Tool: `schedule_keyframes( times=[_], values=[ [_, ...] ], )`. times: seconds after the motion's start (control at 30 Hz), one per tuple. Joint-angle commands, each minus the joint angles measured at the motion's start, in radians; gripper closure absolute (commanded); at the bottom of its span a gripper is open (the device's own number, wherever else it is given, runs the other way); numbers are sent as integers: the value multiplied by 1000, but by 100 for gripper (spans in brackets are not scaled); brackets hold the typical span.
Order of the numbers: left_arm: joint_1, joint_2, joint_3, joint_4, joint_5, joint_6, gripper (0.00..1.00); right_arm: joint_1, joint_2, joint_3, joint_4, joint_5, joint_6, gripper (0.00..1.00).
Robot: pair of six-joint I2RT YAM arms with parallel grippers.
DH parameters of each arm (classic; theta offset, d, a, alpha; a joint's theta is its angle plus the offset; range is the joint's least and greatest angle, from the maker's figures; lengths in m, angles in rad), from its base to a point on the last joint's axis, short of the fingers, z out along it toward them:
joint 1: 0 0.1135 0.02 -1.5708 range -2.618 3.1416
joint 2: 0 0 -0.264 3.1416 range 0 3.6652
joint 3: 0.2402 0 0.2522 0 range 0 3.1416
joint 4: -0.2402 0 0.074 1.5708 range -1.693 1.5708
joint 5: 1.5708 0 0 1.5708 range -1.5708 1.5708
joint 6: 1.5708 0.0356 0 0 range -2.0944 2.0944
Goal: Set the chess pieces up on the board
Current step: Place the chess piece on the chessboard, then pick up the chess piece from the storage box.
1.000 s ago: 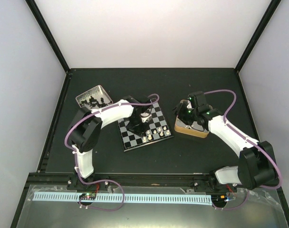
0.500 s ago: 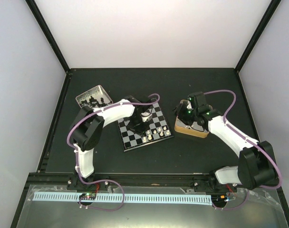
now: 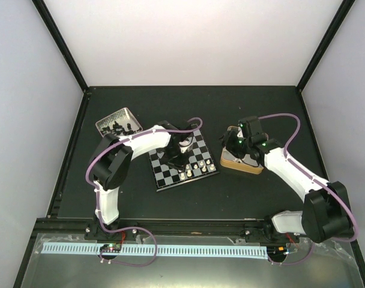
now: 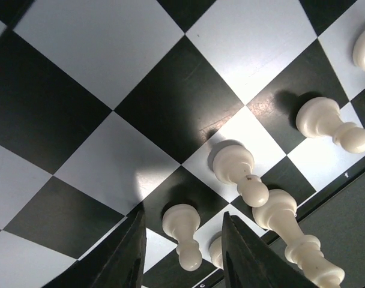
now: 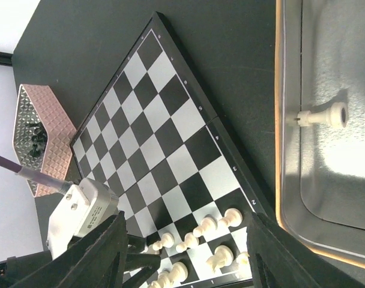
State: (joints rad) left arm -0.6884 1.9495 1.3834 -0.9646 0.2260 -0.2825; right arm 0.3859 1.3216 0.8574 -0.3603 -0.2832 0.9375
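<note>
Barely anything has changed over the last second: the left arm's elbow has shifted a touch, and its fingers (image 4: 125, 258) are still low over the board (image 3: 182, 161), while the right arm has hardly stirred above the box (image 3: 242, 163). From where I stand the board lies about mid-desk (image 3: 230, 108), turned a little askew, with the box just beside it at 3 o'clock and the pink tray (image 3: 117, 122) close by at 10 o'clock. The left fingers are parted with a clear gap and grip nothing. Seen from the wrist, a white pawn (image 4: 181, 231) stands upright on a dark square in the gap between them, touched by neither. More white pieces (image 4: 238, 171) stand just beside it along the same edge, and from above that cluster (image 3: 197, 167) sits toward the board's 4 o'clock side. The rest of the squares I can see are bare. The right fingers (image 5: 101, 255) are spread wide and hold nothing. Its wrist camera looks across the board toward the tray. One white piece (image 5: 319, 116) lies on its side on the box's grey floor, near the rim. Small black pieces (image 3: 119, 126) are heaped in the tray, too small to tell apart.
</note>
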Motion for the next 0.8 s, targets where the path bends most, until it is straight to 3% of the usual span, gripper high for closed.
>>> schedule_keyframes(
  times=[0.0,0.27,0.47,0.77],
  values=[
    [4,-59,17,31,-27,-25,62,-7,-40,20,-43,93,-54,45],
    [36,-242,-68,142,-81,-75,52,-108,-55,33,-165,309,-215,44],
    [66,-420,-200,291,-122,-117,50,-140,107,111,-191,231,-359,46],
    [69,-551,-292,399,-101,-148,48,-139,355,230,-220,85,-430,63]
  ],
)
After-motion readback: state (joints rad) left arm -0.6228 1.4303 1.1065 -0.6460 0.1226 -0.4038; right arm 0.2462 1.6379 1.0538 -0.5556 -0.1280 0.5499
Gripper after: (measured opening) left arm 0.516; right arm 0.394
